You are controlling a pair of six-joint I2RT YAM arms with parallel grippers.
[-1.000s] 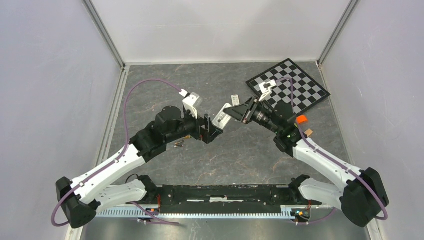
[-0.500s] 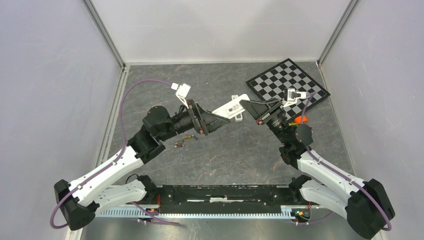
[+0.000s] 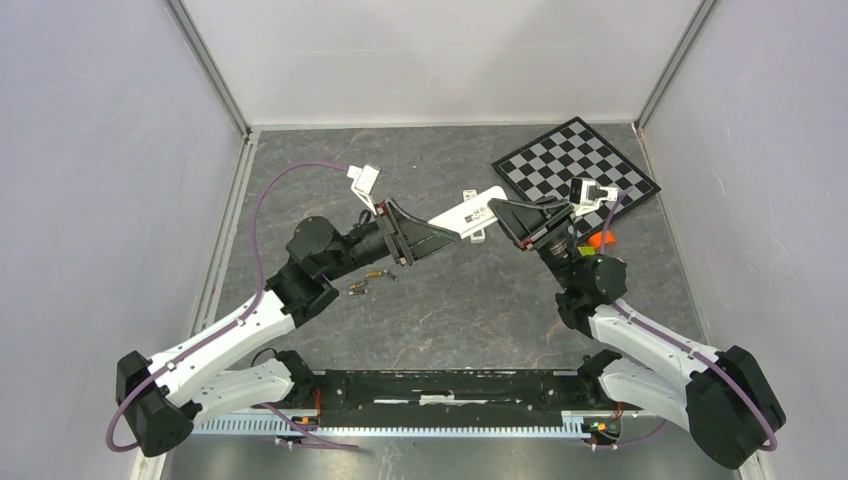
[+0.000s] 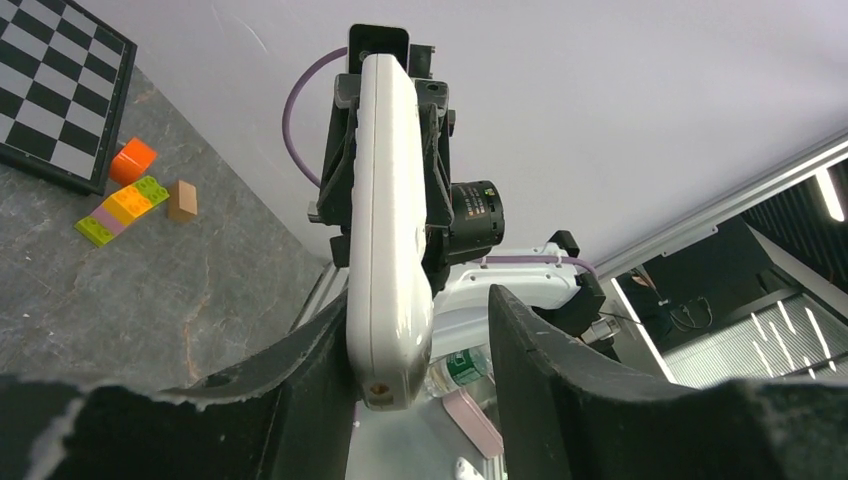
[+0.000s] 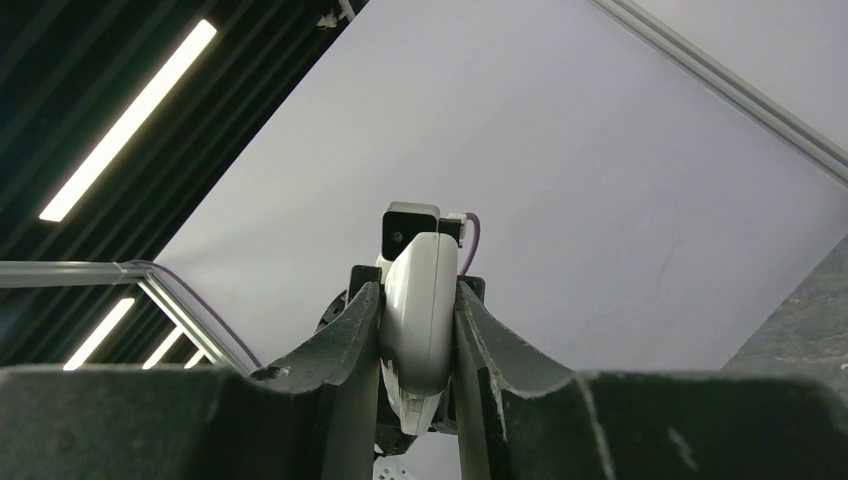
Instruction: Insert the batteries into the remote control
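Observation:
The white remote control [image 3: 468, 213] hangs above the table between the two arms. My right gripper [image 3: 497, 210] is shut on its far end; in the right wrist view both fingers press the remote control [image 5: 415, 330] at the right gripper [image 5: 418, 288]. My left gripper [image 3: 445, 232] straddles the near end. In the left wrist view the remote control [image 4: 388, 250] touches one finger of the left gripper [image 4: 418, 320], with a gap to the other, so it is open. Four batteries [image 3: 375, 273] [image 3: 357, 289] lie on the table below the left arm.
A chessboard [image 3: 575, 170] lies at the back right, also visible as the chessboard [image 4: 50, 100] in the left wrist view. Beside it are an orange block [image 4: 133, 160], a coloured brick piece [image 4: 125, 205] and a tan block [image 4: 181, 200]. White walls enclose the table.
The right gripper lifted and turned the remote control toward the back. The left gripper swung up around its near end, and its jaws have narrowed from wide open.

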